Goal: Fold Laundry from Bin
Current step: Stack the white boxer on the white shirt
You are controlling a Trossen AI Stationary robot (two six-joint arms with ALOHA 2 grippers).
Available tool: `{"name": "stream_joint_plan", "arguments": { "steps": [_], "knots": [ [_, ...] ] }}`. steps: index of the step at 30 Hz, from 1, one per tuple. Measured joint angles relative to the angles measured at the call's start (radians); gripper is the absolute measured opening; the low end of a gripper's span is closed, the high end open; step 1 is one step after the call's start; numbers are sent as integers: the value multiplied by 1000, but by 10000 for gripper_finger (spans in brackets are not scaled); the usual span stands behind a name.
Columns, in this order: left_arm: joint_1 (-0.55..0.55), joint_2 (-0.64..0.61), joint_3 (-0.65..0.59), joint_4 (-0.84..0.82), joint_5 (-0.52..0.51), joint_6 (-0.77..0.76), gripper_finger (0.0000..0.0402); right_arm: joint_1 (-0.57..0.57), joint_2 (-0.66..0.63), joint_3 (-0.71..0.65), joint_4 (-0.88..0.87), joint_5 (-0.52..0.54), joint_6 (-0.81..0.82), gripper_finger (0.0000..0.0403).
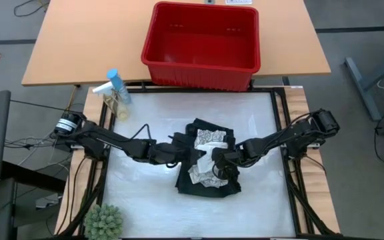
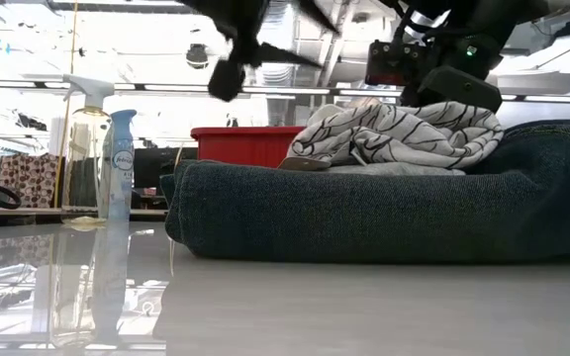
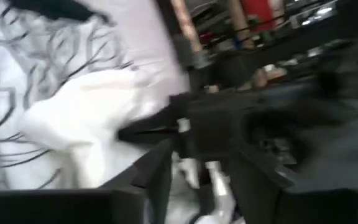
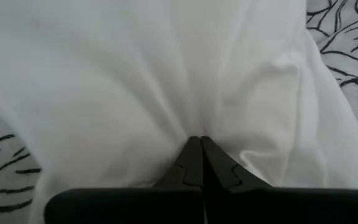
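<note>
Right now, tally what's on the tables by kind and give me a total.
Cloth pieces: 3 (dark garment, leaf-patterned cloth, plain white cloth)
Red bin: 1
Spray bottles: 2
Green plant: 1
Total: 7

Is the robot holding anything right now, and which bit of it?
The right gripper is shut, pinching a fold of the plain white cloth. The left gripper holds nothing.

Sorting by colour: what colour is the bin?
Red, seen best in the high view: bin.
</note>
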Motion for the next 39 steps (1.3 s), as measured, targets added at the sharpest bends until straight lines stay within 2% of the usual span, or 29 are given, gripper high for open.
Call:
{"name": "stream_joint_plan", "arguments": {
  "steps": [4, 8, 10, 16, 19, 26, 29, 34, 39],
  "knots": [
    [14, 64, -18, -25, 18, -49, 74, -1, 0, 0, 2, 0, 1, 15],
    [36, 127, -39, 62, 63, -15, 10, -2, 0, 0, 2, 0, 1, 15],
    [42, 146, -37, 84, 99, -5, 7, -1, 0, 0, 2, -1, 1, 15],
    [42, 161, -37, -123, 93, -120, 2, -2, 0, 1, -3, -2, 19, 15],
    [42, 161, -37, -169, 81, -126, 1, -2, 0, 20, -34, -3, 18, 15],
    [44, 152, -38, -48, 79, -37, 2, -2, 2, 149, -166, 2, -16, 15],
    [44, 148, -38, -54, 72, -62, 2, 11, 1, 224, -219, 6, -22, 15],
    [44, 142, -38, -39, 71, -31, 2, 63, -1, 282, -160, 8, -34, 15],
    [42, 138, -38, -29, 71, -10, 2, 126, 2, 200, -38, 14, -10, 16]
  ]
}}
